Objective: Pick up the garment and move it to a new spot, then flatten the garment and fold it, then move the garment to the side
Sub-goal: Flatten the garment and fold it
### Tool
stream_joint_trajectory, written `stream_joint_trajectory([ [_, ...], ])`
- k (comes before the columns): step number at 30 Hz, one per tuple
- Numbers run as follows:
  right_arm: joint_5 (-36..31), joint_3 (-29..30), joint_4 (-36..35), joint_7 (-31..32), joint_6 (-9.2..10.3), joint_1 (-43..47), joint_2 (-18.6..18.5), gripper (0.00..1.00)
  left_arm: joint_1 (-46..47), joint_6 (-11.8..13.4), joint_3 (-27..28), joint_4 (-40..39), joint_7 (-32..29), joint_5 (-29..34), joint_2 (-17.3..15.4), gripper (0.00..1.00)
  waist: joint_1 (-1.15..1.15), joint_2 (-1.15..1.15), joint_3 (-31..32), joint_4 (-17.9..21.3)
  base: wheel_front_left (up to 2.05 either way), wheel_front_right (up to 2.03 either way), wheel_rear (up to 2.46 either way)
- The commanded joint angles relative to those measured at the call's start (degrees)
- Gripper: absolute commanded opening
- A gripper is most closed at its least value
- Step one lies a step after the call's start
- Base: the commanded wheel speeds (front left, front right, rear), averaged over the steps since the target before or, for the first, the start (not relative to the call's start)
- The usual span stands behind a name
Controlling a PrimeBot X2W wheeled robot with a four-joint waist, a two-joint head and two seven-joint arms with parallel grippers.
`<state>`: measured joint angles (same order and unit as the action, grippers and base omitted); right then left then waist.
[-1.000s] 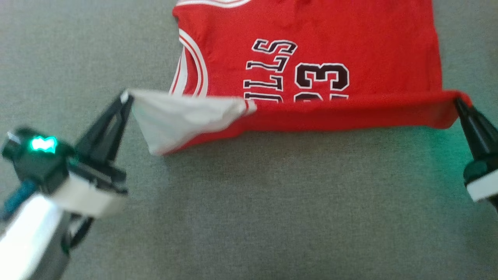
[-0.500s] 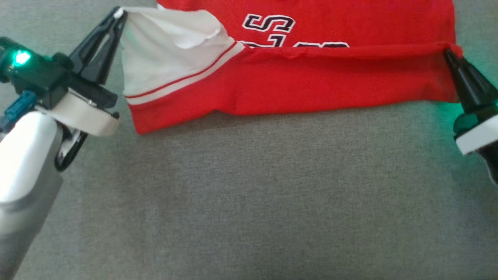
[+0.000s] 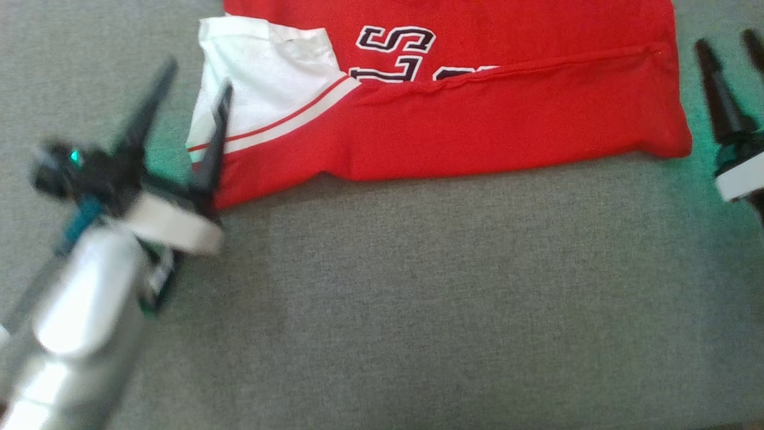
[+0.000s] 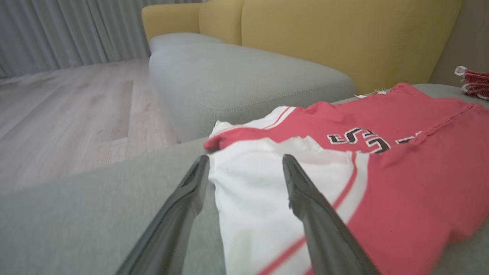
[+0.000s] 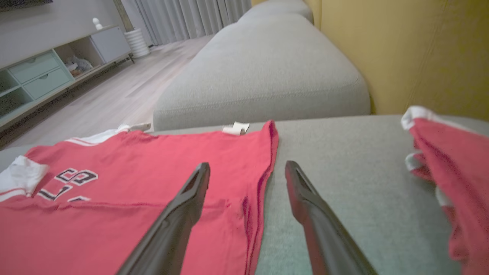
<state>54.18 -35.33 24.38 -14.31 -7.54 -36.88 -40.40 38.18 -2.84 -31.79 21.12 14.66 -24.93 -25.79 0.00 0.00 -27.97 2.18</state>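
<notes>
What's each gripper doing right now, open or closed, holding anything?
Left gripper: open, holding nothing, fingers at the white corner of the jersey.
Right gripper: open, holding nothing, just off the jersey's right edge.

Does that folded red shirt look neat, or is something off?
The fold on the red jersey is crooked: its folded edge slants upward to the right, and a rumpled white flap sticks out at its left corner, near the open left gripper.

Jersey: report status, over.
Left pincer open over jersey corner. Right pincer open at its right edge. Folded once, flat on cushion. Another red garment lies apart, nothing blocking.
</notes>
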Motion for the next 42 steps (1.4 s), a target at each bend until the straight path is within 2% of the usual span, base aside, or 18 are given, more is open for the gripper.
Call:
stream_joint_trajectory([
  [1, -1.32, 2.4, -1.24, -0.65, 0.05, 2.2, -1.6, 1.0, -3.56, 1.47, 3.22, -2.17, 0.31, -1.03, -0.45, 1.0, 0.0, 0.0, 0.86, -0.44, 0.0, 0.0, 0.0],
  [8, -4.43, 7.43, -3.21, -0.67, 0.05, 7.2, 1.37, 1.0, -12.93, 5.65, 5.39, -1.45, 0.3, -3.88, 4.26, 1.0, 0.0, 0.0, 2.53, -0.28, 0.0, 0.0, 0.0],
  [12, -5.5, 8.32, -3.7, -0.68, 0.05, 8.93, 2.66, 1.0, -15.4, 8.53, 5.34, 0.92, -2.83, -5.17, 5.79, 1.0, 0.0, 0.0, 2.97, 0.04, 0.0, 0.0, 0.0],
  [17, -5.84, 8.24, -3.73, -0.68, 0.05, 9.59, 3.3, 1.0, -17.11, 9.55, 4.17, 1.57, -6.41, -5.92, 6.51, 1.0, 0.0, 0.0, 3.07, 0.28, 0.0, 0.0, 0.0],
  [24, -5.12, 6.36, -2.33, -0.68, 0.05, 10.45, 4.02, 1.0, -18.89, 10.22, 3.34, 0.69, -7.78, -6.28, 6.67, 1.0, 0.0, 0.0, 3.58, -0.2, 0.0, 0.0, 0.0],
  [26, -4.74, 5.61, -1.71, -0.68, 0.05, 10.59, 4.28, 1.0, -19.49, 10.29, 2.93, 0.03, -8.12, -6.33, 6.76, 0.93, 0.0, 0.0, 3.76, -0.48, 0.0, 0.0, 0.0],
  [27, -4.5, 5.31, -1.43, -0.68, 0.05, 10.67, 4.43, 1.0, -19.8, 10.3, 2.69, -0.38, -8.3, -6.36, 6.84, 0.84, 0.0, 0.0, 3.85, -0.62, 0.0, 0.0, 0.0],
  [28, -4.23, 4.77, -0.96, -0.68, 0.05, 10.72, 4.67, 1.0, -20.32, 10.29, 2.31, -1.11, -8.58, -6.48, 6.96, 0.59, 0.0, 0.0, 3.98, -0.92, 0.0, 0.0, 0.0],
  [32, -3.62, 3.38, 0.14, -0.69, 0.05, 10.6, 5.02, 1.0, -20.56, 10.02, 1.81, -1.71, -8.36, -6.48, 7.02, 0.0, 0.0, 0.0, 4.09, -1.52, 0.0, 0.0, 0.0],
  [42, -1.24, -0.87, 5.56, 1.79, 0.05, 9.1, 5.69, 1.0, -19.25, 9.21, 1.51, -2.39, -4.46, -5.68, 7.19, 0.0, 0.0, 0.0, 4.65, -2.61, 0.0, 0.0, 0.0],
])
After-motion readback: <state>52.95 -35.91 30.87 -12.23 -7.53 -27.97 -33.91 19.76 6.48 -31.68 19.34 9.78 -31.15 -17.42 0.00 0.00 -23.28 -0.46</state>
